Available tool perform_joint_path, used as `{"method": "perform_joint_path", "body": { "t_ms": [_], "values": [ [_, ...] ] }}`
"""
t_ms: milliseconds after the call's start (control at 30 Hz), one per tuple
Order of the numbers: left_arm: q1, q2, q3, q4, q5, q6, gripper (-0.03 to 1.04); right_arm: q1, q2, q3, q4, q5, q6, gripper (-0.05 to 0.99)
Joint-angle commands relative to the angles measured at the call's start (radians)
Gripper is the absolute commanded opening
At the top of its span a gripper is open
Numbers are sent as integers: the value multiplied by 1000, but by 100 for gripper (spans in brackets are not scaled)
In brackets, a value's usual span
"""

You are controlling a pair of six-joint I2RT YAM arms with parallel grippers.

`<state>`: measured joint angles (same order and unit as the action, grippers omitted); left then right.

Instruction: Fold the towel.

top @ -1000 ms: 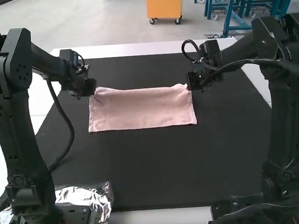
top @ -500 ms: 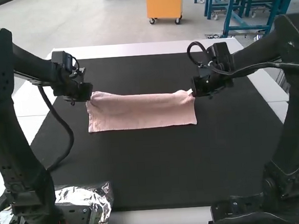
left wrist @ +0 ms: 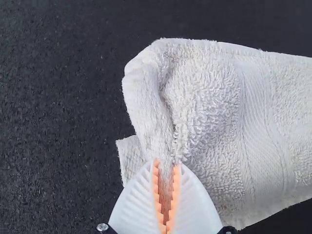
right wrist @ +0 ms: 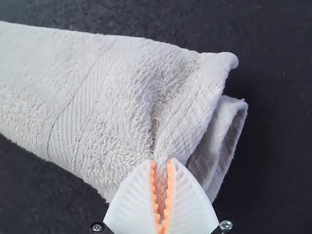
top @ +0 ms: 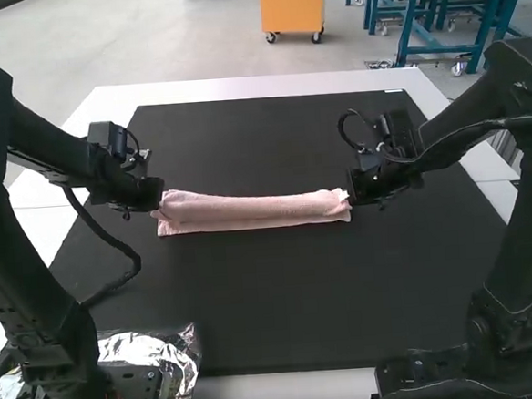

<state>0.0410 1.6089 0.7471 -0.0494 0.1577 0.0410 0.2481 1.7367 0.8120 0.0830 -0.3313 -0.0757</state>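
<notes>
The surface (top: pixel 291 298) spreads out below both hands, black across the middle with a smooth white border (top: pixel 258 88) past them. The left arm (top: pixel 67 163) and the right arm (top: pixel 481 134), both dark and jointed, lean in to it. Crinkled, shiny foil (top: pixel 172 352) lies around the left arm's base, nearer me than the left hand (top: pixel 156 200).

The pink towel (top: pixel 253 209) lies between the left hand and the right hand (top: pixel 351 192), gathered into a long, narrow band, rounded along its far side and almost straight along its near edge. From up high I can't make out the finger pads; the wrist views give them clearly.

Close up, the left hand (left wrist: pixel 167 163) is closed down to a thin gap, pinching a ruck at one end of the towel. The right hand (right wrist: pixel 162 162) has the other end nipped just as tightly. The cloth is looped and fluffy, crossed by a flatter ribbed band beside each hand. A small flap (left wrist: pixel 130 156) of lower cloth pokes out beside the left hand; beside the right, a lower layer (right wrist: pixel 222 141) curls round in a loop. The fingers are white and ribbed, their orange pads (left wrist: pixel 157 195) toothed.
</notes>
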Motion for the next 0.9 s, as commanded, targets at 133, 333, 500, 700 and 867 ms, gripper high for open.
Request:
{"method": "perform_joint_path", "body": {
  "t_ms": [133,333,500,700,867],
  "values": [
    [16,-29,-111,92,-66,11,2,-27,18,-54,75,41,10,-2],
    [13,-27,-192,237,-78,8,52,-30,61,-48,73,54,10,42],
    [3,-35,-172,224,-78,5,98,-32,41,-4,41,55,8,91],
    [16,-61,-124,215,-72,-27,98,-21,11,24,24,52,17,91],
    [19,-79,-97,215,-70,-58,97,-17,27,24,32,54,19,91]
  ]
}}
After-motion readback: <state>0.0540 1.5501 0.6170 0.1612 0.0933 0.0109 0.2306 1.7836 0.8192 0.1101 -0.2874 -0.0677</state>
